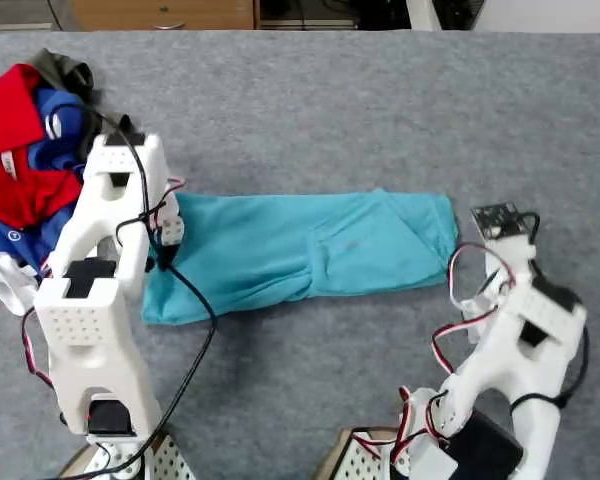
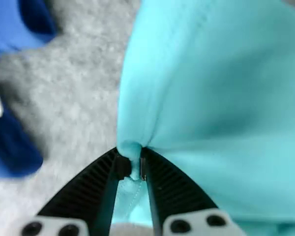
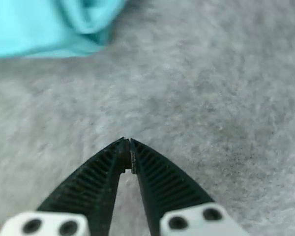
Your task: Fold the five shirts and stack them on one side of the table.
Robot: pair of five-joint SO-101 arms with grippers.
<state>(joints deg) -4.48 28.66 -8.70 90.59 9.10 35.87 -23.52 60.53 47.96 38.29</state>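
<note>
Nearest the arm bases, the right gripper (image 3: pixel 128 147) hangs just above the grey felt table covering (image 1: pixel 330 120). Its black ribbed jaws are pressed together on nothing, and the right end of the turquoise cotton shirt (image 1: pixel 310 255) lies a little beyond its tip. It seems parked there so as to leave that end free.

The shirt lies mid-table as 1 long band, already doubled lengthwise, running from one arm to the other. At its left end the left gripper (image 2: pixel 132 164) is clamped on a small bunched tuck of the turquoise cloth, right at the edge where the layers meet. A pinch at that spot would let this end be carried over toward the other for a crosswise fold, which looks like the step in hand.

Farther off, beyond the left arm at the table's left edge, sits a loose heap of red, blue and white shirts (image 1: pixel 20 160), unfolded and overlapping. It appears to be the waiting stock, kept clear of the working space.
</note>
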